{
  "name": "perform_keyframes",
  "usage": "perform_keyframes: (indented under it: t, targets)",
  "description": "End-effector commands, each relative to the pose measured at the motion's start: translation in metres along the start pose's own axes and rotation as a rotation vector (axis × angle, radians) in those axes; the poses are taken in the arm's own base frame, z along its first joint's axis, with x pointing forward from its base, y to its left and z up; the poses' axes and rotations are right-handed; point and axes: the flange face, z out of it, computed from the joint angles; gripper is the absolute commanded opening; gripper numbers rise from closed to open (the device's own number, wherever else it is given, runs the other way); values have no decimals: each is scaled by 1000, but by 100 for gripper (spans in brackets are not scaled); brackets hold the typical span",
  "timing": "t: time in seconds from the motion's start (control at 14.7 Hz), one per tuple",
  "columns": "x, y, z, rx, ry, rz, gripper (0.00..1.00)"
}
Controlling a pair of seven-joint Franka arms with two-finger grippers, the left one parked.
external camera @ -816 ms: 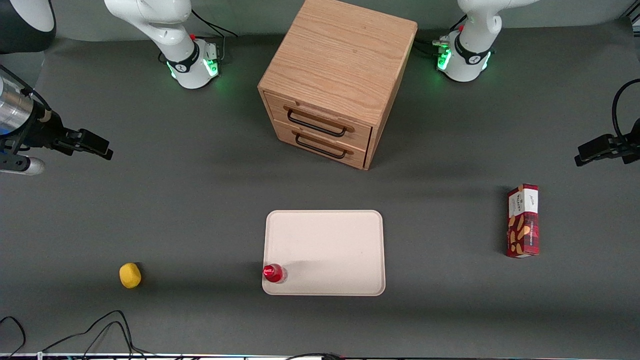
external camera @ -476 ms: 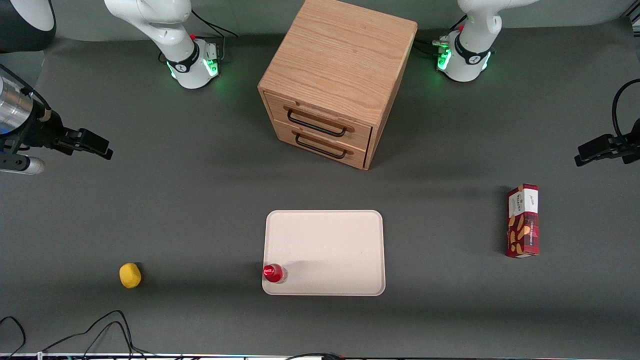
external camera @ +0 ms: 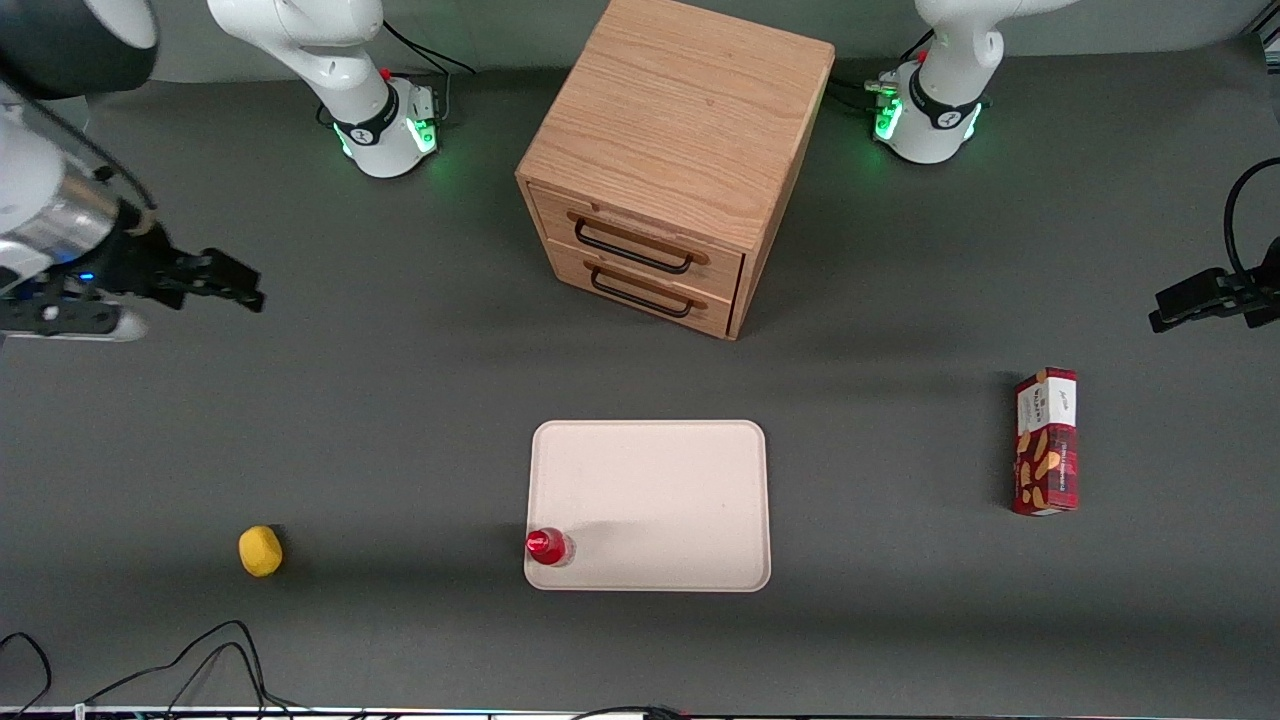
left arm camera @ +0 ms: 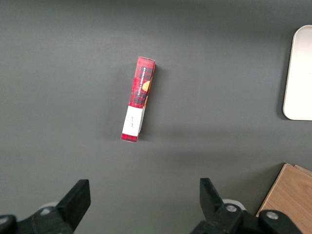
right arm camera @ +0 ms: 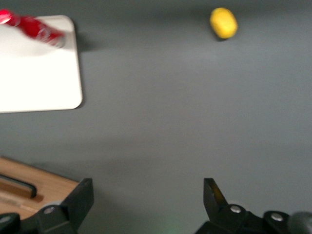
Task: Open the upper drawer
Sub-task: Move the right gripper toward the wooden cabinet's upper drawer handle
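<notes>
The upper drawer is the topmost of two in a small light oak cabinet standing on the dark grey table, midway between the two arm bases. Its front is a wide, shallow panel of pale oak with visible grain, carrying a black wire handle that runs along most of its width under a narrow wooden strip. The drawer front sits flush with the cabinet face, fully closed. Directly below it is the bottom drawer, of matching wood and with the same kind of black handle, also closed.

The gripper hangs above bare table toward the working arm's end, well apart from the cabinet and touching nothing. In the right wrist view its two black fingers stand spread wide with only grey table between them, and a corner of the cabinet with a black handle shows at the frame edge.

Nearer the front camera than the cabinet lies a cream tray, with a red-capped bottle standing on its near corner. A yellow lemon lies on the table toward the working arm's end, about level with the bottle. A red snack box lies flat toward the parked arm's end; the left wrist view shows it lengthwise on the grey surface. Black cables trail along the table edge nearest the camera.
</notes>
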Motion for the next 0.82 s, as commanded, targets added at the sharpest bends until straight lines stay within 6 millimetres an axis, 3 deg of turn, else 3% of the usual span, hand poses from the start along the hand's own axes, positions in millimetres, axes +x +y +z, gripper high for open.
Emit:
perform_keyframes:
  t: [0.0, 0.14, 0.48, 0.61, 0.75]
  targets:
    - [-2, -57, 5, 60, -5, -74, 100]
    - [-9, -102, 8, 109, -23, -148, 100]
    - [-52, -247, 8, 149, -21, -491, 100]
    - [-61, -272, 16, 166, -29, -680, 100]
    - [-63, -281, 21, 176, -22, -858, 100]
